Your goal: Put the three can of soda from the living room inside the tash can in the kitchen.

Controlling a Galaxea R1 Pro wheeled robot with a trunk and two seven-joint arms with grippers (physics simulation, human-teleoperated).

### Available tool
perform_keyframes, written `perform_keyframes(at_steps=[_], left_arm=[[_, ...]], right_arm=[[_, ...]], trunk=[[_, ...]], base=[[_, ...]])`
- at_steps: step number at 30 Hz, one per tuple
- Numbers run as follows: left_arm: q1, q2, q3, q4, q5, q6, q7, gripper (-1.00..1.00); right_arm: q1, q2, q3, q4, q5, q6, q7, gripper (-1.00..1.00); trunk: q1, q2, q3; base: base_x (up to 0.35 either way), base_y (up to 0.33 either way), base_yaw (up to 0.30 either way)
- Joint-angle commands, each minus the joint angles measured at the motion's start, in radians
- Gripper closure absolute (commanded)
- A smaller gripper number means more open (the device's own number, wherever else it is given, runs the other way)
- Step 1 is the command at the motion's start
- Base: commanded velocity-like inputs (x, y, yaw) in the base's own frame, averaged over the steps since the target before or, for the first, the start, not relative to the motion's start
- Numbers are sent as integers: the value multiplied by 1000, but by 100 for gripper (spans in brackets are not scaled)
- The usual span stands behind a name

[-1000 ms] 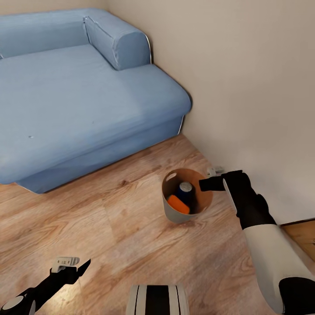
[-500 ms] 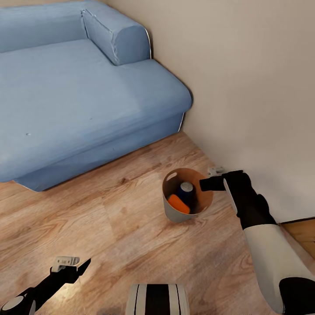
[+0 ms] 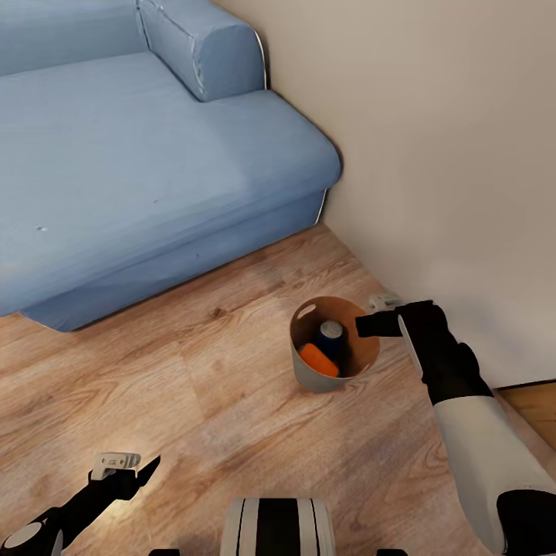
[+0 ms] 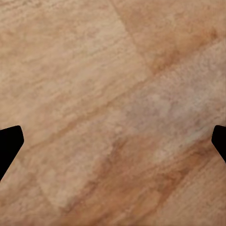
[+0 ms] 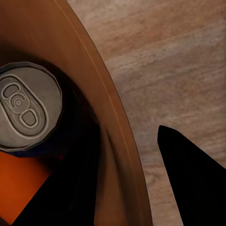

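Clearly the right pincer (image 3: 369, 324) grips the tash can (image 3: 333, 347) by its near-wall rim, its fingers straddling the wall, while the left pincer (image 3: 127, 469), open and empty, hangs well apart.

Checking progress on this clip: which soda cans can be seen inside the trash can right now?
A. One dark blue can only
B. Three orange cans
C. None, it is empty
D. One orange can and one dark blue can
D: in the head view the trash can holds an orange can lying beside an upright dark blue can; a third is not visible.
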State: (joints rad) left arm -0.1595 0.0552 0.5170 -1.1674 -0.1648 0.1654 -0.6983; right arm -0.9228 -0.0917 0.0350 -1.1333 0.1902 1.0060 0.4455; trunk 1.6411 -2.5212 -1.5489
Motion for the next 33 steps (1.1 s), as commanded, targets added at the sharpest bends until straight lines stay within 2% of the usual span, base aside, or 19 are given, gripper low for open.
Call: perform_keyframes(at_steps=[1, 5, 12, 18, 26, 33], left_arm=[[0, 0, 0, 0, 0, -1, 0, -100], [0, -1, 0, 0, 1, -3, -1, -100], [0, -1, 0, 0, 1, -4, 1, -100], [0, -1, 0, 0, 2, -5, 0, -100], [0, -2, 0, 0, 1, -6, 2, -100], [0, -2, 0, 0, 1, -6, 0, -100]], right_arm=[[0, 0, 0, 0, -18, 3, -1, 100], [1, 0, 0, 0, -18, 3, -1, 100], [1, 0, 0, -2, -18, 2, -1, 100], [1, -1, 0, -6, -18, 2, -1, 100], [8, -2, 0, -17, -18, 2, -1, 100], [8, -2, 0, -23, -18, 3, -1, 100]], trunk=[[0, 0, 0], [0, 0, 0], [3, -2, -27], [3, -2, -27], [7, -4, -58], [7, -4, -58]], base=[[0, 0, 0], [0, 0, 0], [0, 0, 0], [0, 0, 0], [0, 0, 0], [0, 0, 0]])
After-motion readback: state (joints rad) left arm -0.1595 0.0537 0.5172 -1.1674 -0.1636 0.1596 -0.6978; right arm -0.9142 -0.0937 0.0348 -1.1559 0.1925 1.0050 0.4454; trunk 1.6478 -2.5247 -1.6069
